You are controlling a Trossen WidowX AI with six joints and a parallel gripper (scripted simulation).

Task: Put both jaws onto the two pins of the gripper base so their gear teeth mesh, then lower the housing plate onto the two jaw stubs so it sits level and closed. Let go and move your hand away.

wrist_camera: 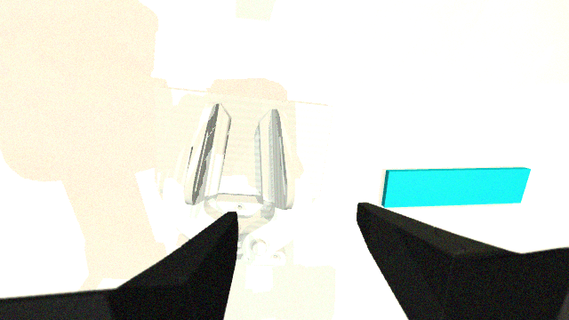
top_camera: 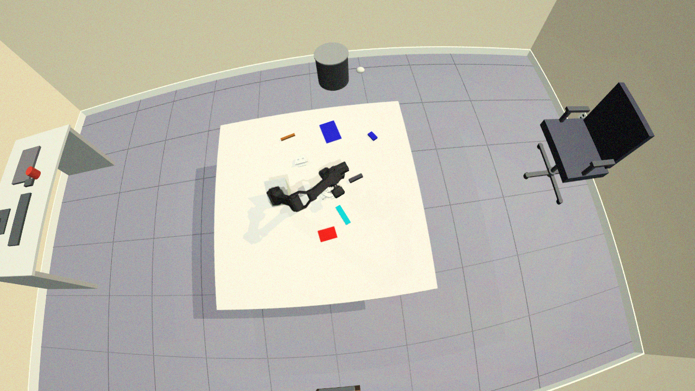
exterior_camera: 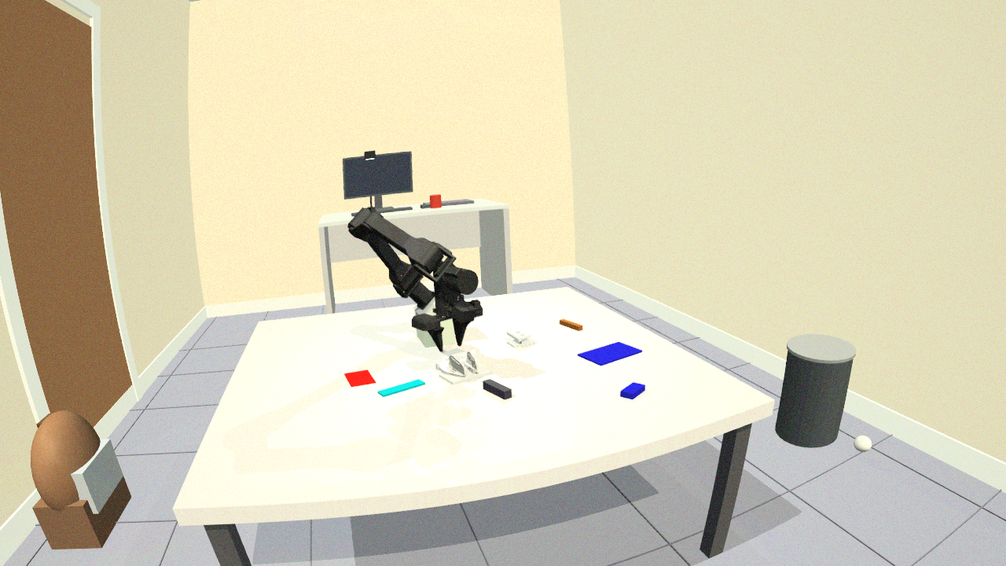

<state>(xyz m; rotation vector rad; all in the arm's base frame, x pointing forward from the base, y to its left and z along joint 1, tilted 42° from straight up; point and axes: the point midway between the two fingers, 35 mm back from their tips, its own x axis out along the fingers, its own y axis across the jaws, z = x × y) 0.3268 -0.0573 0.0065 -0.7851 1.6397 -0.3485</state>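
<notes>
The black gripper (exterior_camera: 450, 347) (wrist_camera: 297, 209) is open, with nothing between its fingertips, and hangs above the white gripper base (exterior_camera: 460, 379) (wrist_camera: 242, 148). Two pale jaws stand side by side on the base: one jaw (exterior_camera: 456, 365) (wrist_camera: 208, 156) at the left in the wrist view, the other jaw (exterior_camera: 471, 362) (wrist_camera: 276, 160) to its right. The jaws are apart at their tips. Glare and the left finger hide part of their rear ends, and I cannot tell if the teeth mesh. A small white part, apparently the housing plate (top_camera: 301, 161) (exterior_camera: 520, 339), lies away from the base.
A cyan bar (top_camera: 342, 214) (exterior_camera: 402, 387) (wrist_camera: 455, 188) and a black block (top_camera: 355, 177) (exterior_camera: 497, 389) lie near the base. A red sheet (top_camera: 327, 233) (exterior_camera: 359, 377), blue sheet (top_camera: 330, 131) (exterior_camera: 610, 353), blue block (top_camera: 372, 136) (exterior_camera: 632, 391) and orange bar (top_camera: 287, 137) (exterior_camera: 570, 324) lie farther out.
</notes>
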